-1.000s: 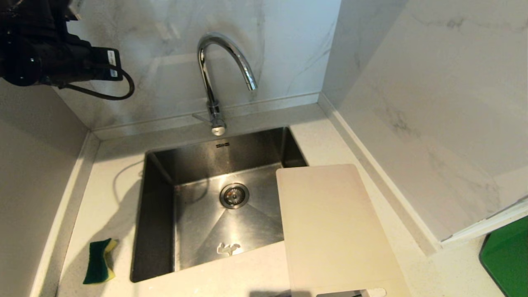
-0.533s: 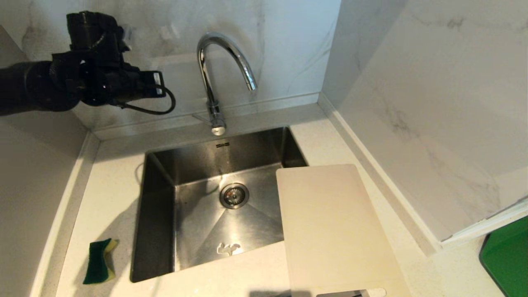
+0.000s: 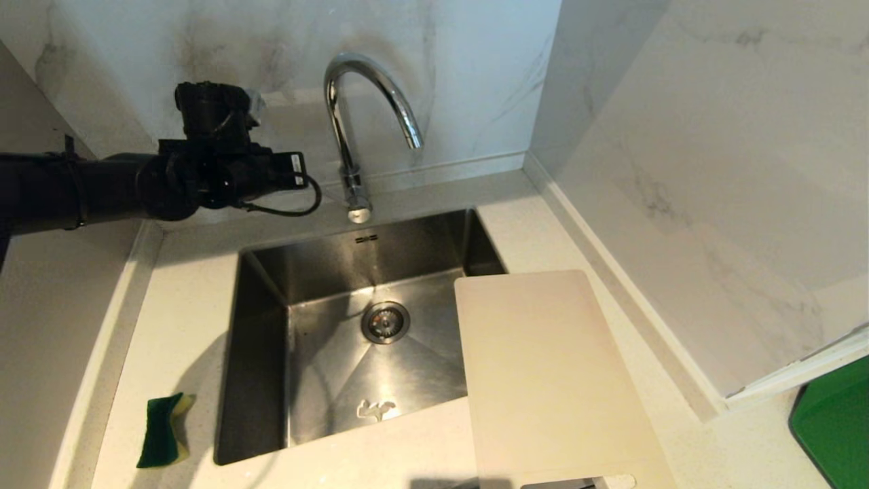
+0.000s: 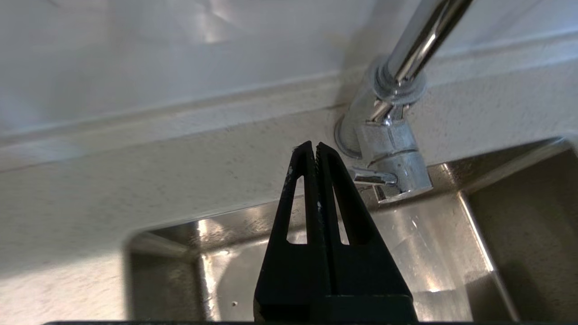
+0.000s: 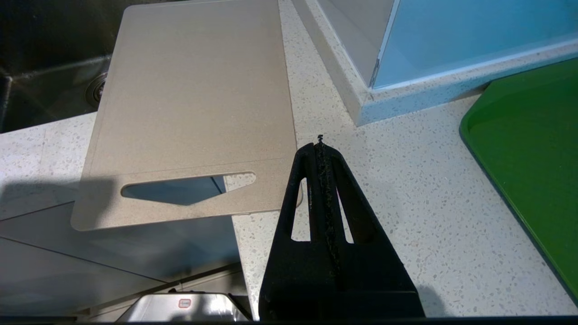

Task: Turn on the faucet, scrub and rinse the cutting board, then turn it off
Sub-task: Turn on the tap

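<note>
Since a second ago my left arm has swung in from the upper left corner of the head view and stretched out toward the tap, so that my left claw (image 4: 314, 146) now hangs over the strip of counter behind the sink, its two black fingers pressed flat together with nothing between them. Just past my fingertips, slightly to one side, stands the base of the faucet (image 4: 386, 149), and its thin side lever (image 4: 372, 177) sticks out toward me, close to my claw but not touching it as far as I can see. From that base the chrome neck rises and arches high over the sink (image 3: 271, 380), and no water runs from the spout. Below and in front of my claw lies the steel basin with its round drain (image 3: 385, 322). Farther off, beyond the basin on the side away from my left arm, the cutting board (image 3: 543, 380) lies flat on the counter with one corner reaching over the sink's edge and its handle slot at the near end. On my left arm's side of the basin, at the near end, a green and yellow sponge (image 3: 163, 430) rests on the counter. My right claw (image 5: 320, 143) hangs shut above the speckled counter, just beside the board's slotted end, with a green tray (image 5: 533, 149) off to its other side.
</note>
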{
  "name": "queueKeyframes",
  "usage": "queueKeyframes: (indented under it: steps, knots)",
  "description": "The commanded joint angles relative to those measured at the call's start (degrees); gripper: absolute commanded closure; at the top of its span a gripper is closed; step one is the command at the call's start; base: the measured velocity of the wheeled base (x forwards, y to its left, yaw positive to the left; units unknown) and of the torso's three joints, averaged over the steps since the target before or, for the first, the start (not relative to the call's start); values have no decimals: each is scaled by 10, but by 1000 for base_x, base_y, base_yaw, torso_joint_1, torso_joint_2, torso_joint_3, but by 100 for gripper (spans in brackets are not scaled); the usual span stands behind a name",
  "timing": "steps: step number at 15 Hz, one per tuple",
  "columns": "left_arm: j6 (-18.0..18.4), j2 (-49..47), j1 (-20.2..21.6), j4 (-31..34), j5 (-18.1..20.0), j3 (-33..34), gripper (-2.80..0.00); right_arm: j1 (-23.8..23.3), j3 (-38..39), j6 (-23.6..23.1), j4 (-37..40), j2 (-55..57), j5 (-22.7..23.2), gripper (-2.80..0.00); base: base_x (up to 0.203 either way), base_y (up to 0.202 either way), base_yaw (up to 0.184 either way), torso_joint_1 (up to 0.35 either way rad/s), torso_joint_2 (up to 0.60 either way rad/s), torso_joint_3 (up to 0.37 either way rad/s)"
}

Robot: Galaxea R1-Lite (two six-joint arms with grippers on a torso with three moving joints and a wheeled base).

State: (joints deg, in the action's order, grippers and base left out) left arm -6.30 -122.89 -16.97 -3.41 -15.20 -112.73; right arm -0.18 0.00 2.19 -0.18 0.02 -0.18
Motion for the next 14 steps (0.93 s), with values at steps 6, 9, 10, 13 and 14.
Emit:
queueKeyframes:
  steps: [6, 9, 10, 13, 14]
  knots:
    - [1, -22, -20, -20, 9, 0, 0, 0, 0, 0, 0, 0, 0, 0, 0, 0, 0, 0, 0, 0]
    - [1, -24, -20, -24, 10, 0, -280, 0, 0, 0, 0, 1, 0, 0, 0, 0, 0, 0, 0, 0]
    - [1, -24, -20, -24, 10, 0, -280, 0, 0, 0, 0, 1, 0, 0, 0, 0, 0, 0, 0, 0]
    - [2, -24, -30, -22, 8, 0, -280, 0, 0, 0, 0, 0, 0, 0, 0, 0, 0, 0, 0, 0]
    - [1, -23, -31, -23, 9, 1, -280, 0, 0, 0, 0, 1, 0, 0, 0, 0, 0, 0, 0, 0]
